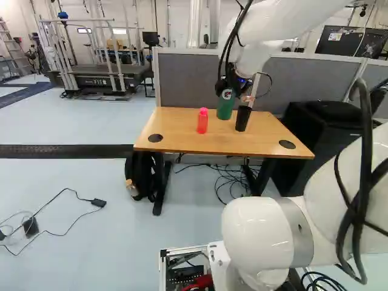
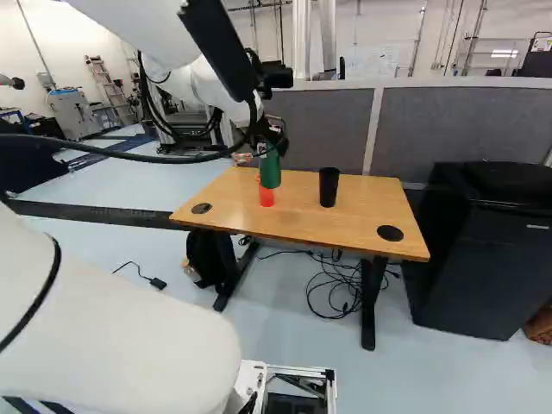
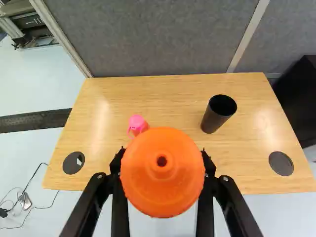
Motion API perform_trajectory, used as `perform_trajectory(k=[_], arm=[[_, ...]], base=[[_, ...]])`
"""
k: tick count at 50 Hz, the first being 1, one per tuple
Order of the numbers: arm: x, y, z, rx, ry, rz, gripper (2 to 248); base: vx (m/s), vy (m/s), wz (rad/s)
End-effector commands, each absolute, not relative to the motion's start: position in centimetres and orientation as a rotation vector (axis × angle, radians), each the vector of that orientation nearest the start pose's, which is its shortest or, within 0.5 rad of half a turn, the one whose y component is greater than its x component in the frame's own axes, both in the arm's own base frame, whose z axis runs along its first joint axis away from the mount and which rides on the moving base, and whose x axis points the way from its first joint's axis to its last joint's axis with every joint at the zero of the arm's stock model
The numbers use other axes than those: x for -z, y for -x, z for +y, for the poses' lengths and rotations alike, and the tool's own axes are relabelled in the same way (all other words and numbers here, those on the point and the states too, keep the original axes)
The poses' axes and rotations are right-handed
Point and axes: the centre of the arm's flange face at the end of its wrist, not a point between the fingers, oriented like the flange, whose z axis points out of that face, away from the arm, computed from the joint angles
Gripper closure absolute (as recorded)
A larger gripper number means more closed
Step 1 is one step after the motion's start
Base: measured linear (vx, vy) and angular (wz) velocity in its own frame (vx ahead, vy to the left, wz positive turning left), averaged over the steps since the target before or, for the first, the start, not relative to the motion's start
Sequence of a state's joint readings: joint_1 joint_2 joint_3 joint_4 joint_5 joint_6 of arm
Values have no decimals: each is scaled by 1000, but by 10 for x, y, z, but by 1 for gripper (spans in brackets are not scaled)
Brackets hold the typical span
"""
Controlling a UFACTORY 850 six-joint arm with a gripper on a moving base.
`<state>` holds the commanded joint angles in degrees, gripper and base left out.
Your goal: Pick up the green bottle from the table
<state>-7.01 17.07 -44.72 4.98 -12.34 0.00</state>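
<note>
Green bottle (image 1: 225, 106) is held by the end effector (image 3: 163, 164), fingers closed around it near the orange cap (image 3: 163, 195), prob. so the body can hang upright. Desk (image 3: 158, 94) is seen below, w/ pink bottle (image 3: 138, 124) and black cup (image 3: 217, 114) ahead; pick-up is judged done.

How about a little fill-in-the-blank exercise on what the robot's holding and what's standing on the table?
1. The gripper is holding a bottle whose body is ____ in colour.
2. In the wrist view, that bottle's top is ____ in colour.
3. On the table stand a pink bottle and a ____ cup.

Missing words, in order: green; orange; black.
</note>
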Motion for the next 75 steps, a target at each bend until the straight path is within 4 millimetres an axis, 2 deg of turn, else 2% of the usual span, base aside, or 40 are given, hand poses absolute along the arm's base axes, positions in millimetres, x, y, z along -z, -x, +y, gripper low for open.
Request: perform_trajectory(k=[18,36,55,75], arm=[[-597,-397,-45,1338,2832,274,129],[-575,-394,-42,1381,2819,256,129],[-543,-387,-37,1444,2797,227,129],[-500,-373,-29,1532,2761,182,129]], base=[[0,0,0],[0,0,0],[0,0,0],[0,0,0]])
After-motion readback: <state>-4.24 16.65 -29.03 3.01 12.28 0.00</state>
